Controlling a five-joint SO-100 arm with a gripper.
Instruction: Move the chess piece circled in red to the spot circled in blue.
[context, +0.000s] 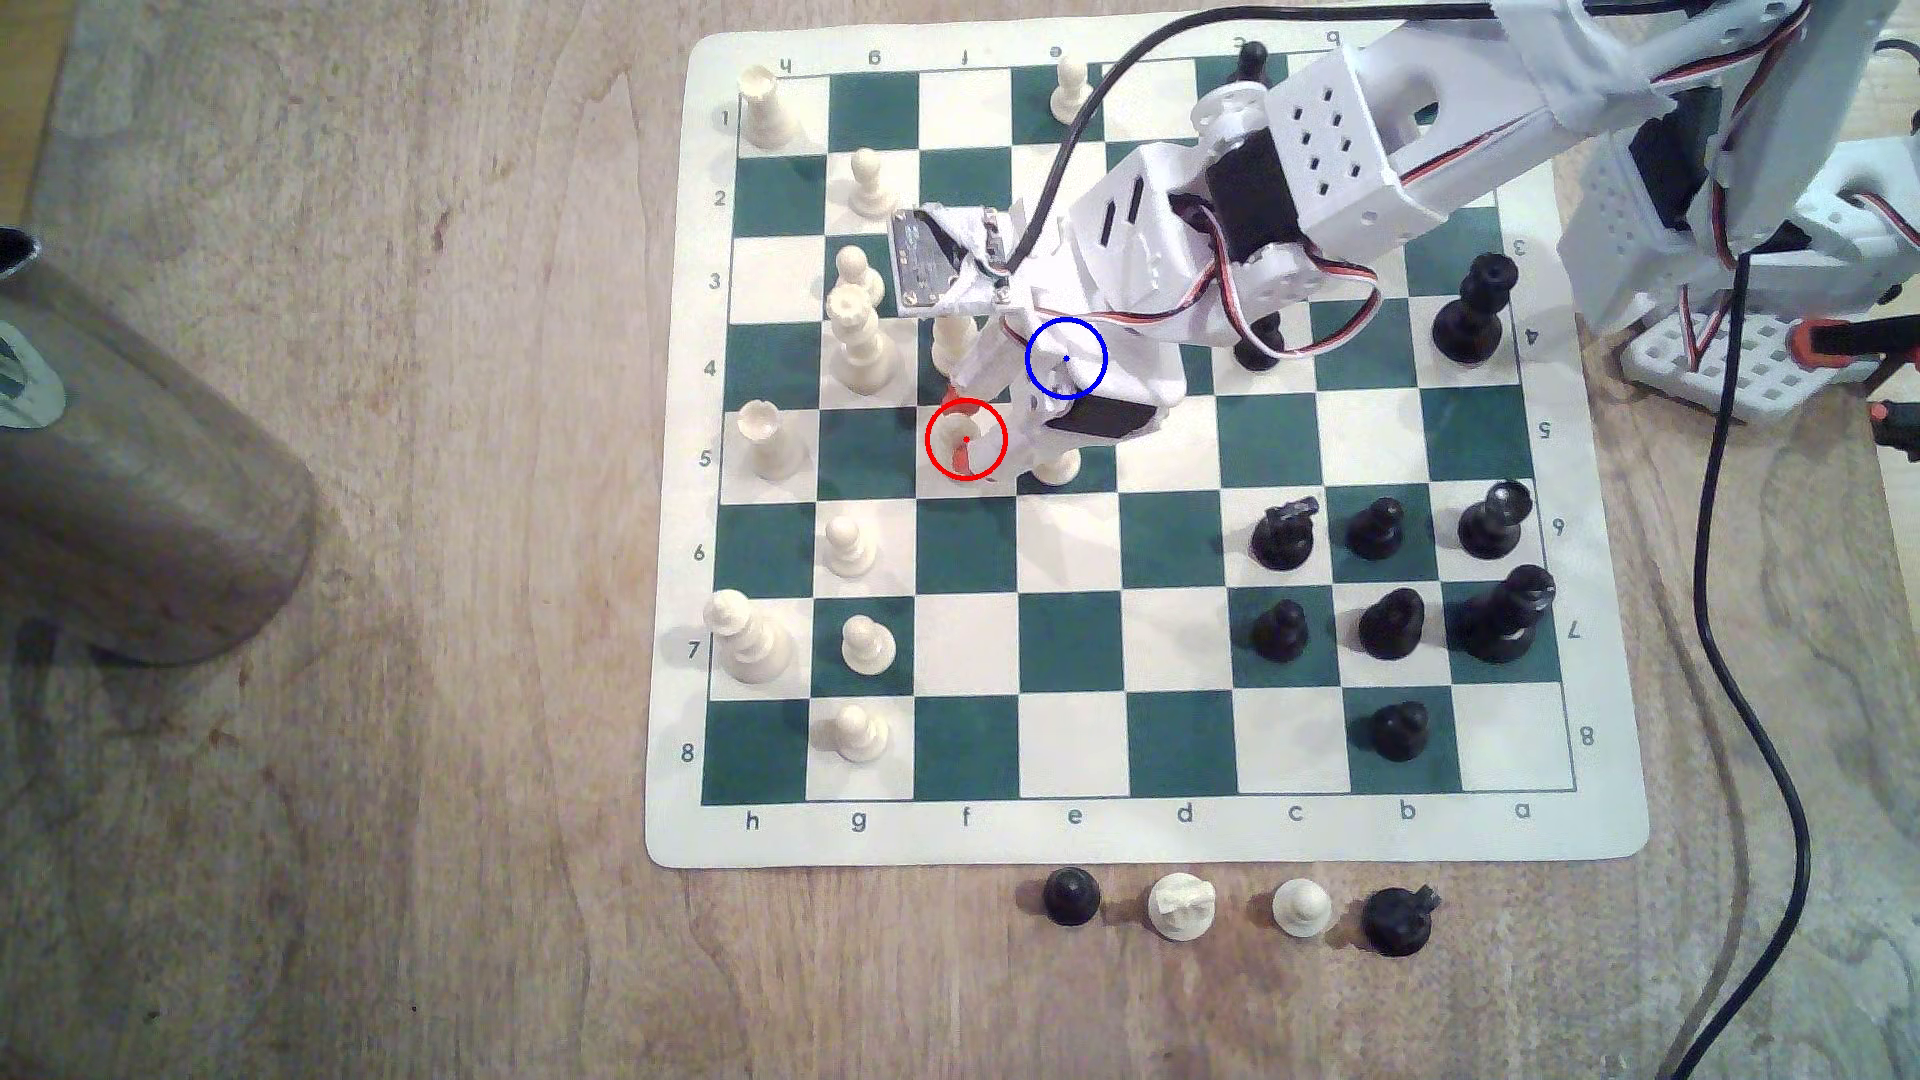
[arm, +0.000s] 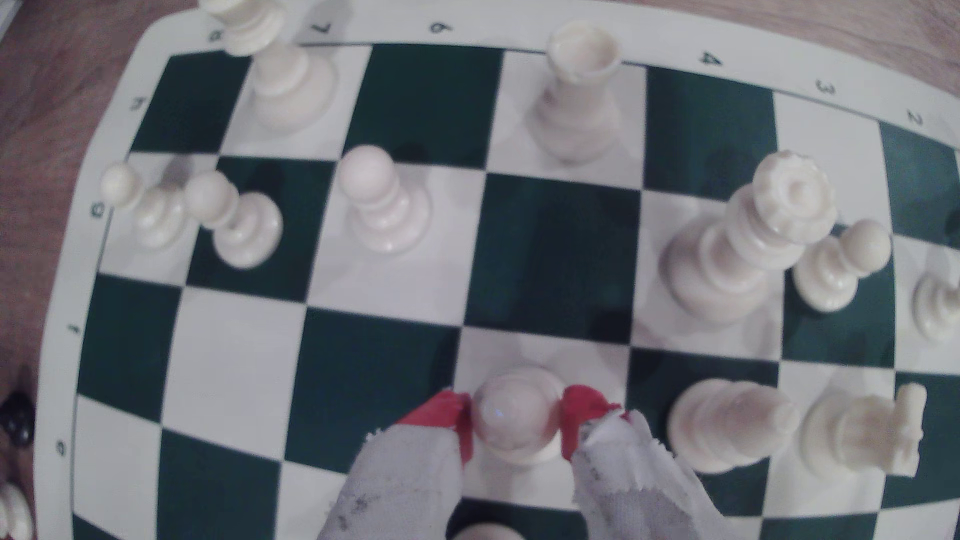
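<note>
- The gripper (arm: 517, 420) has its two red-tipped fingers (arm: 441, 413) set one on each side of the cream-white bishop (arm: 514, 415), the red tips pressed against the piece's rounded top, so the jaws are clenched on it
- Behind the red tips both fingers are wrapped in grey-white cloth tape
- In the wrist view the bishop stands upright on a light square, its flared base visible below the head between the fingers; whether the base is resting on the square or just lifted cannot be told
- In the exterior view the same bishop (context: 964, 436) sits inside the red ring on the f5 square, with the gripper (context: 961, 415) directly over it and the white arm (context: 1340, 145) reaching in from the exterior view's right
- The spot circled in blue (context: 1066, 358) is drawn one square diagonally from the fingers, toward the arm's body, and there the ring lies over the arm's wrist housing, so the square beneath is hidden
- Just beside one finger in the wrist view stands another cream piece (arm: 732, 423), and beyond it a cream knight (arm: 867, 428)
- Ahead of the fingertips lies an empty dark green square, then a cream pawn (arm: 384, 202) and a cream queen (arm: 748, 244) to either side
- The chessboard (context: 1143, 831) lies on a wooden table (context: 416, 727)
</note>
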